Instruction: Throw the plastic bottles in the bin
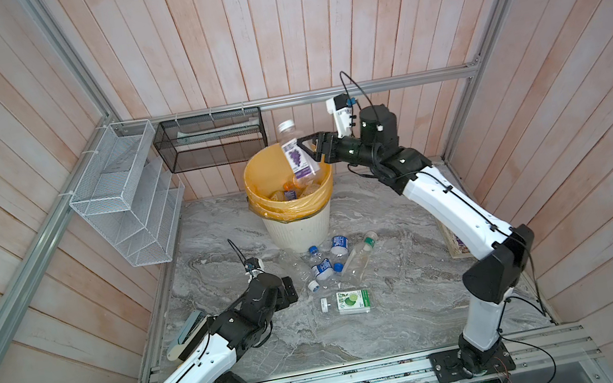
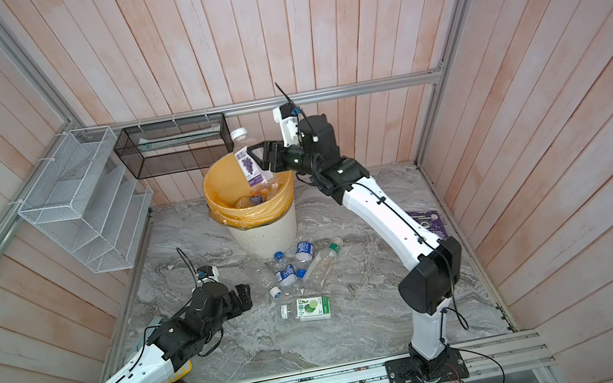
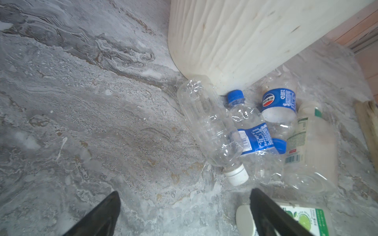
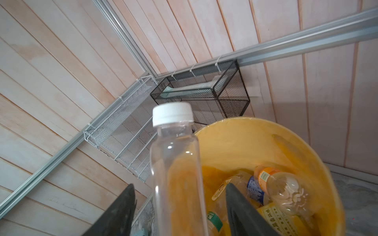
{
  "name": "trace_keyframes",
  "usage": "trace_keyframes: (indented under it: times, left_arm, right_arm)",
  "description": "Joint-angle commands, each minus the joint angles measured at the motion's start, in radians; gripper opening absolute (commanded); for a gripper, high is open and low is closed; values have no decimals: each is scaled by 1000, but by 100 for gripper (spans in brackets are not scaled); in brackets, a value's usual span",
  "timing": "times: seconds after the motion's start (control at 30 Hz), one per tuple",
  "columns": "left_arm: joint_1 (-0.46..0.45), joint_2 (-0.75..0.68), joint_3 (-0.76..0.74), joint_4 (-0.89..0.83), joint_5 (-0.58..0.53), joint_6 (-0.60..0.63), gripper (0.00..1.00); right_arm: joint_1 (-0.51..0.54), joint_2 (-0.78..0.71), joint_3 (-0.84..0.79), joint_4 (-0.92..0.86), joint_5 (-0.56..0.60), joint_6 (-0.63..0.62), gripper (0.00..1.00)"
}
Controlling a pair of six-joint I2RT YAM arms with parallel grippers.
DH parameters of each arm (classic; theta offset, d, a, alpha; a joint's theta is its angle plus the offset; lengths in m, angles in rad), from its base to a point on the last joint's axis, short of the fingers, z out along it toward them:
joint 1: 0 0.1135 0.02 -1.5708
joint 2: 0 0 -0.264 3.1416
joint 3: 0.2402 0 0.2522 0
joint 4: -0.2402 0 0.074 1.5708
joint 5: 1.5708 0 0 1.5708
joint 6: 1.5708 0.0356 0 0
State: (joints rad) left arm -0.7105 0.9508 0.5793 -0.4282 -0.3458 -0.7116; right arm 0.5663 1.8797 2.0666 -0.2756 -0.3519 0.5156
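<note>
Right wrist: bottle (image 4: 176, 163) base offscreen

The round ribbed plastic bin (image 1: 299, 231) is cream-white, and its thin plastic bag liner (image 1: 264, 174) is yellow-orange. The tall clear plastic bottle (image 1: 297, 156) has a white cap and a white label printed with purple grapes. On the marble-patterned tabletop (image 1: 399, 303), grey with pale veins, the small clear plastic bottles (image 1: 322, 269) show blue caps and blue labels, and the flat clear plastic bottle (image 1: 350, 302) has a white cap and a green-and-white lime label.

Both top views look down; the right wrist view closely faces the bin (image 3: 225, 40).
</note>
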Motion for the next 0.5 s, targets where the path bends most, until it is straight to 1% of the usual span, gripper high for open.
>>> trace_keyframes:
  times: [0.0,0.13,0.27,0.33,0.37,0.47]
  left_arm:
    - [-43,6,41,-2,-62,-17,100]
    - [-111,6,52,17,-115,26,100]
    - [-211,39,76,62,-146,147,100]
    - [-274,76,96,84,-138,221,100]
    - [-296,100,106,99,-124,271,100]
    - [-347,186,151,123,-66,392,100]
  right_arm:
    - [-31,-32,13,-131,71,-42,85]
    - [-67,-160,-133,-53,126,-41,85]
    - [-119,-342,-394,41,176,-49,88]
    - [-142,-427,-538,70,189,-46,90]
    - [-191,-470,-610,84,197,-45,90]
    - [-259,-585,-831,118,209,-34,93]
